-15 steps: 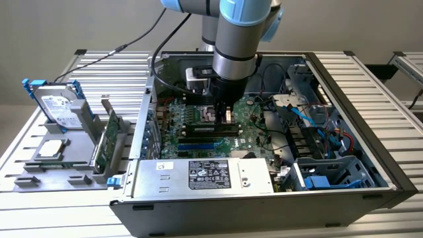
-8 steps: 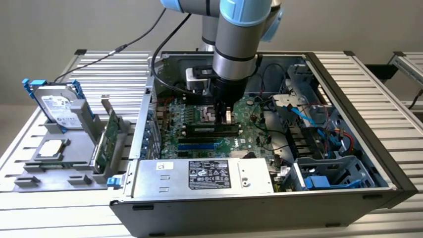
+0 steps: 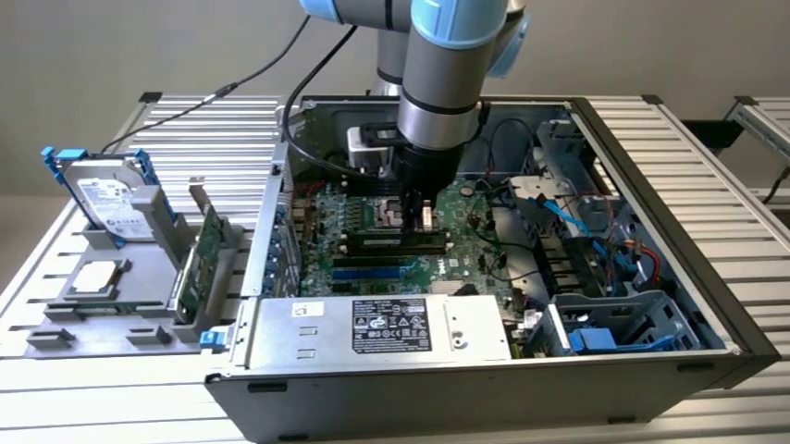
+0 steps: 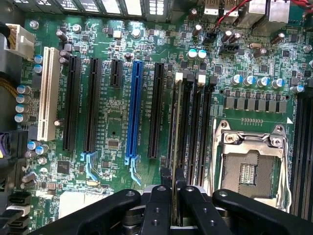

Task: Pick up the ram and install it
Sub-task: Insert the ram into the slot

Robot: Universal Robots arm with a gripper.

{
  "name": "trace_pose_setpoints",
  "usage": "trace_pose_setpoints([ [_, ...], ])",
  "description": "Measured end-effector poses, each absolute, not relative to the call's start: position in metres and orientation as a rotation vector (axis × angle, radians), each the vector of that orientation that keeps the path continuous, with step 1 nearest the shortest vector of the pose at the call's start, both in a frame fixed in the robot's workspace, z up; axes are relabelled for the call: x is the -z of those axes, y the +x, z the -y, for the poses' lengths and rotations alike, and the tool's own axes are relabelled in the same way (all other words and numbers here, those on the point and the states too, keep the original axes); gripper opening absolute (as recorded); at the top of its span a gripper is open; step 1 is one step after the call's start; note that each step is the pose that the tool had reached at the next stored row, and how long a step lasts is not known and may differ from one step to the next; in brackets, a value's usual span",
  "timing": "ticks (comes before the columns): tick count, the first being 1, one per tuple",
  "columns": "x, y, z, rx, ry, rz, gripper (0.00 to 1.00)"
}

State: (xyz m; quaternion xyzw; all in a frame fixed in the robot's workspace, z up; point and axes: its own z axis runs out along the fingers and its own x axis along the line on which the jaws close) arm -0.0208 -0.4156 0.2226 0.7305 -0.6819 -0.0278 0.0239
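The hand (image 4: 173, 180) is closed on the ram (image 4: 175, 127), its two black fingers (image 4: 157, 205) pinching the thin stick from both flat sides. The ram stands on edge, so in the wrist view it shows as a narrow strip. Its long axis runs parallel to the black memory slots (image 4: 200, 127) that lie just beside the CPU socket (image 4: 249, 166). One end points toward the white slot latches (image 4: 179, 77), at the far end of the slots from the hand, and the other end is hidden between the fingers. The ram sits over the slot farthest from the CPU socket in that bank. Whether it is seated or just above the slot cannot be told. In the exterior view the arm reaches straight down into the open computer case (image 3: 642, 166) on the worktop (image 3: 741, 277).
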Motion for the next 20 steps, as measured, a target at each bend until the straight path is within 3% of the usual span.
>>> trace_pose_setpoints([
  [20, -0.2204, -0.0209, 0.4147, 0.085, 2.234, 2.138, 0.14],
])
